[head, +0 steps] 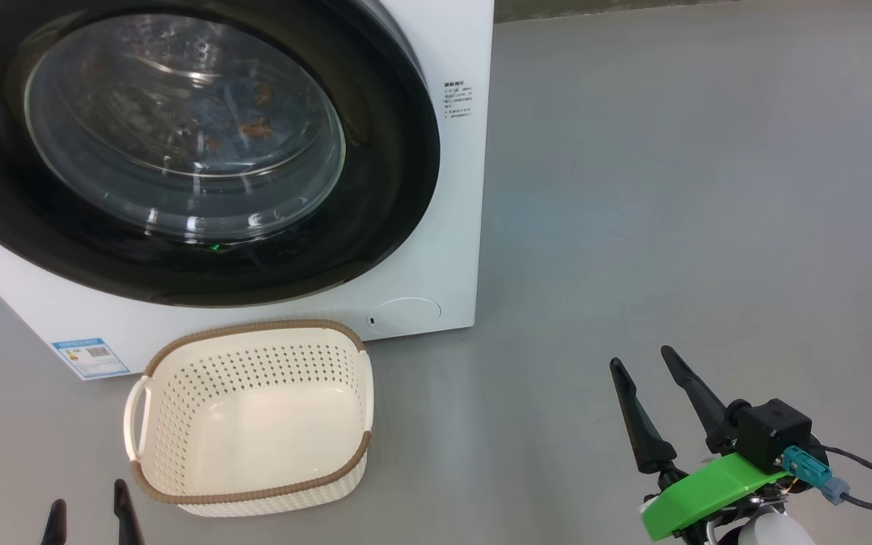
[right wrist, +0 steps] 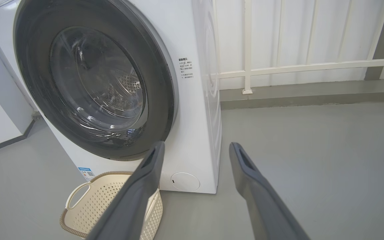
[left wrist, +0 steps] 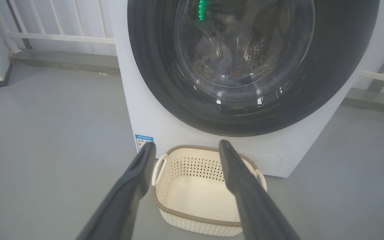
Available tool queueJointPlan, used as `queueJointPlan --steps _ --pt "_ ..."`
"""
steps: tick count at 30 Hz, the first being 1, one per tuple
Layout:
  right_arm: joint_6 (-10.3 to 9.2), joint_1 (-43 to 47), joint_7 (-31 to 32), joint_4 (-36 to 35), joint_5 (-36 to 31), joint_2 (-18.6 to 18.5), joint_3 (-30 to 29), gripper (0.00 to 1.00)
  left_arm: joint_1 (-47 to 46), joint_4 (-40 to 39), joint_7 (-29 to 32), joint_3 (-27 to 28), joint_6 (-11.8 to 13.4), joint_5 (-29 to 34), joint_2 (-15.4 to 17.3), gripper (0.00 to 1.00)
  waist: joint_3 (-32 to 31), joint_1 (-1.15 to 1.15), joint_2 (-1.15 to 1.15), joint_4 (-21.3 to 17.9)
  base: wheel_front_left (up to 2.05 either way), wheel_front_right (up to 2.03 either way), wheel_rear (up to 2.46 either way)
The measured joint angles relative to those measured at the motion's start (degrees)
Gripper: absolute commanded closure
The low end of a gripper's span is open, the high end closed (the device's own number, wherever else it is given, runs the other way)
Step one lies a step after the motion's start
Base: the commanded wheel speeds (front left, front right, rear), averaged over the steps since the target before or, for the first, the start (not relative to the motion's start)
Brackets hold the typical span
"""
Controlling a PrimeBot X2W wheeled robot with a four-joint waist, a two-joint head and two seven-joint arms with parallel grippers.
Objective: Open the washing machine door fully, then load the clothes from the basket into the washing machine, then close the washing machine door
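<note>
The washing machine (head: 436, 250) stands with its door (head: 383, 189) shut flat against the front. Through the glass, blue fabric with orange-brown marks, the clothes (head: 247, 125), lies inside the drum; the left wrist view also shows the clothes (left wrist: 232, 68) low in the drum. The cream basket (head: 254, 327) sits on the floor just before the machine, with nothing in it. My left gripper (head: 88, 496) is open, near the basket's front left corner. My right gripper (head: 642, 357) is open over bare floor, to the basket's right. Neither holds anything.
Grey floor (head: 708, 189) spreads wide to the right of the machine. A white railing (right wrist: 295, 68) and a low kerb (right wrist: 312, 95) run behind it. Another rail (left wrist: 58, 36) and a wall stand to the machine's left.
</note>
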Motion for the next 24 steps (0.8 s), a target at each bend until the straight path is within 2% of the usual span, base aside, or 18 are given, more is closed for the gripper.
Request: queueJointPlan --steps 9,10,15,24 --pt "0.0 0.0 0.0 0.0 0.0 0.1 0.0 0.0 0.0 0.1 0.0 0.0 -0.2 -0.5 0.0 0.0 0.1 0.0 0.0 0.1 0.0 0.0 0.0" --pt "0.0 0.0 0.0 0.5 0.0 0.1 0.0 1.0 0.0 0.6 0.0 -0.1 -0.3 -0.5 -0.1 1.0 0.1 0.0 0.0 0.1 0.0 0.0 0.0" --pt "0.0 1.9 0.1 4.0 0.1 0.5 0.0 1.0 0.0 3.9 0.1 -0.6 -0.3 -0.6 -1.5 1.0 0.1 0.0 0.0 0.2 0.0 0.0 0.0" --pt "0.0 2.5 1.1 4.2 5.3 0.6 -0.3 1.0 0.0 4.5 1.6 -0.7 -1.1 -5.6 -1.6 1.0 -0.2 0.02 0.0 0.5 0.0 0.0 0.0"
